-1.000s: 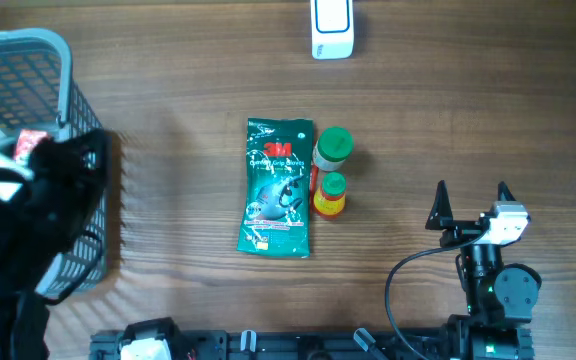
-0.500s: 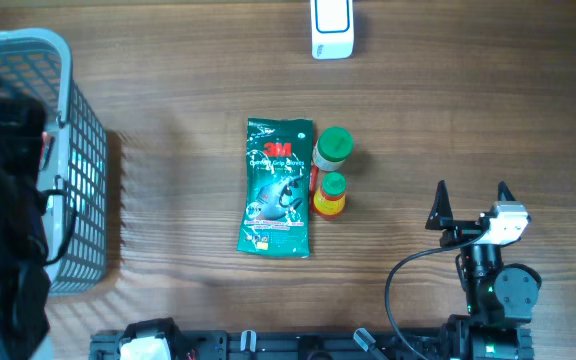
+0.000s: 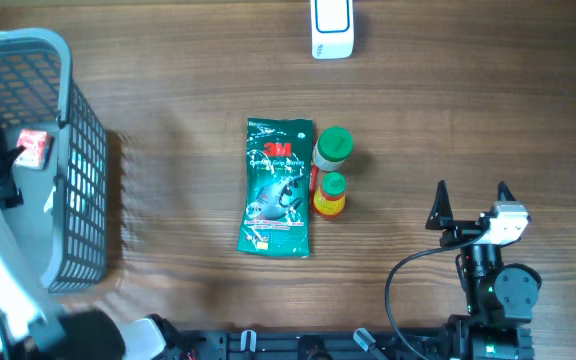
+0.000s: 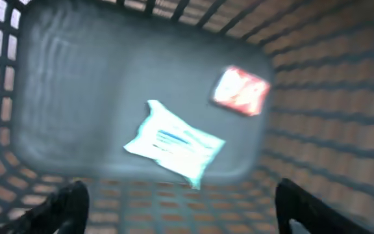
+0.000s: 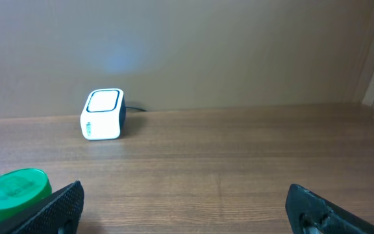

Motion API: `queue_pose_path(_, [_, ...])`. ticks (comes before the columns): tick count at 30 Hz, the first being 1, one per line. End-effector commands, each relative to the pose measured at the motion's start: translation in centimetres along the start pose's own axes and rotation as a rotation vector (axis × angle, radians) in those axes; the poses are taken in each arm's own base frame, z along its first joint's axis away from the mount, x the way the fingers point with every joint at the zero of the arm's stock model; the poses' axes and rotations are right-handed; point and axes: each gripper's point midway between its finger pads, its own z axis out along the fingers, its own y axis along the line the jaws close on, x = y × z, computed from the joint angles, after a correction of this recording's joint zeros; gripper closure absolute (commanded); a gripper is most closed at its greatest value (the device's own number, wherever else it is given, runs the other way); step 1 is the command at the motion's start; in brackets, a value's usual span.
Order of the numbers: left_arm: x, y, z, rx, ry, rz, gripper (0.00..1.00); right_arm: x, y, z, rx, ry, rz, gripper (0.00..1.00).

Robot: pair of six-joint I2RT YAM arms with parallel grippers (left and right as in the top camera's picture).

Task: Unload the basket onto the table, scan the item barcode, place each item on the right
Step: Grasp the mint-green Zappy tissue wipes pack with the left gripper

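Grey basket (image 3: 83,150): now holding a white packet (image 4: 174,148) beside a red one (image 4: 240,91)
Left tool (image 4: 179,195): shut a sec ago, now hanging apart above them, gripping nothing
Right tool (image 3: 471,195): sitting wide apart, empty
Pouch (image 3: 278,188) and bottles (image 3: 333,145): waiting mid-worktop (image 3: 168,80), well apart from the scanner (image 3: 332,28)
Meaning: guessing a packet in the basket is coming up next

Basket (image 3: 86,170) cut off at left edge; white packet (image 4: 174,148), red packet (image 4: 240,91) inside blurred, unreadable.
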Motion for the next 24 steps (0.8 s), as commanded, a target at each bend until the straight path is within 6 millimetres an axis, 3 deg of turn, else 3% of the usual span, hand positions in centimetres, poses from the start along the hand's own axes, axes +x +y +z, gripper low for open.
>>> queue_pose_path(1, [0.9, 0.4, 4.5, -0.111, 0.110, 0.191, 0.23, -0.1, 0.0, 0.0, 0.004, -0.006, -0.009, 0.00])
queue_pose_path(9, [3.0, 0.3, 11.1, -0.108, 0.221, 0.396, 0.18, -0.1, 0.0, 0.0, 0.004, -0.006, -0.009, 0.00])
queue_pose_path(15, [6.2, 2.1, 15.0, -0.078, 0.306, 0.455, 0.15, -0.1, 0.0, 0.0, 0.004, -0.006, -0.009, 0.00])
queue_pose_path(19, [8.6, 1.8, 17.1, 0.031, 0.372, 0.484, 0.12, -0.1, 0.0, 0.0, 0.004, -0.006, -0.010, 0.00])
queue_pose_path(24, [9.9, 3.5, 19.0, 0.030, 0.382, 0.482, 0.08, -0.1, 0.0, 0.0, 0.004, -0.006, -0.009, 0.00])
